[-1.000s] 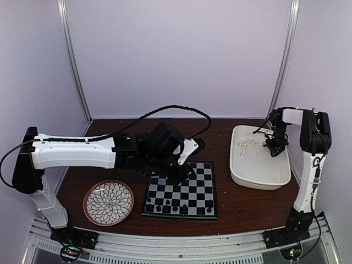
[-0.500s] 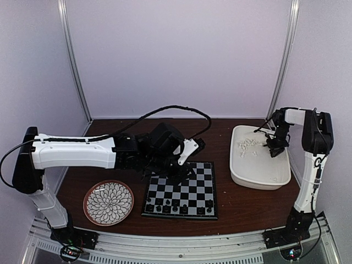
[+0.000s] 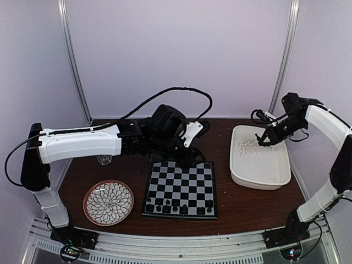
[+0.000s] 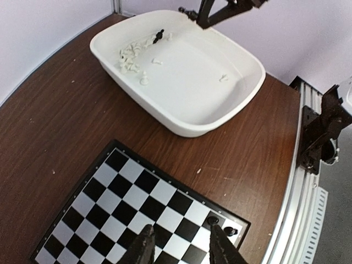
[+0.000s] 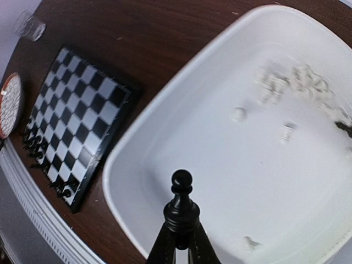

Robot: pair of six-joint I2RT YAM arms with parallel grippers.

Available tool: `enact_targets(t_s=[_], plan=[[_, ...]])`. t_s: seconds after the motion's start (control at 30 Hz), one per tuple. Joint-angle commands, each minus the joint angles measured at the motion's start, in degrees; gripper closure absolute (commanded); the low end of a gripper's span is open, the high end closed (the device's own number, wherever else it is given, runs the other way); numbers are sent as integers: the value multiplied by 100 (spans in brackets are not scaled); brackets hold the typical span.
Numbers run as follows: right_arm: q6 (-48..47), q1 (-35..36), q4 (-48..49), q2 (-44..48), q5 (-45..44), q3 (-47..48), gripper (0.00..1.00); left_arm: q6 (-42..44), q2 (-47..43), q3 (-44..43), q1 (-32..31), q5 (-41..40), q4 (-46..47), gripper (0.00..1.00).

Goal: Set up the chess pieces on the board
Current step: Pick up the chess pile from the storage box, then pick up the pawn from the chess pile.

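The board (image 3: 187, 181) lies in the middle of the table, with several black chess pieces (image 3: 165, 208) along its near row. My left gripper (image 4: 181, 248) hovers over the board (image 4: 126, 192) near its far edge, open and empty, away from the two black pieces (image 4: 213, 221) in the near right corner. My right gripper (image 5: 180, 234) is shut on a black pawn (image 5: 181, 206), held upright above the white tub (image 5: 137, 143). Loose white pieces (image 5: 297, 82) lie heaped in the tub's far part. In the top view the right gripper (image 3: 264, 140) hangs over the tub (image 3: 258, 182).
A round flower-patterned plate (image 3: 108, 202) sits left of the board. A small clear glass (image 3: 103, 160) stands behind it, under the left arm. A black cable loops over the left arm at the back. Purple walls close in the table.
My right gripper has shut on the black pawn and lifted it out of the tub as the arm swung up. The left arm rose and drew back over the board's far edge, its jaws opening slightly.
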State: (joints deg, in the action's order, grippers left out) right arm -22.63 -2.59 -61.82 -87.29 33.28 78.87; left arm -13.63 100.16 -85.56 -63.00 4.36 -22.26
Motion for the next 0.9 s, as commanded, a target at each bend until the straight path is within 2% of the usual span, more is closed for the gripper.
enact_targets(t_s=[0.0,0.13,0.2,0.4,0.7,0.87], plan=[[-539,955,-382,697,1239,-338,96,-280,267,-455,92,1010,698,64],[-511,1707,-390,1137,1359,-332,96,-490,405,-637,127,1728,1077,60],[-556,1953,-495,1213,1443,-270,96,-935,457,-630,223,2212,1349,60],[-927,2527,-1067,1303,1358,-77,96,-2440,597,-235,590,3411,2941,62],[-1015,2933,-1329,1281,1237,150,96,-2785,946,-398,588,3675,3161,67],[-1040,3007,-1350,1185,1121,204,96,-2831,1129,-630,585,3946,3042,66]])
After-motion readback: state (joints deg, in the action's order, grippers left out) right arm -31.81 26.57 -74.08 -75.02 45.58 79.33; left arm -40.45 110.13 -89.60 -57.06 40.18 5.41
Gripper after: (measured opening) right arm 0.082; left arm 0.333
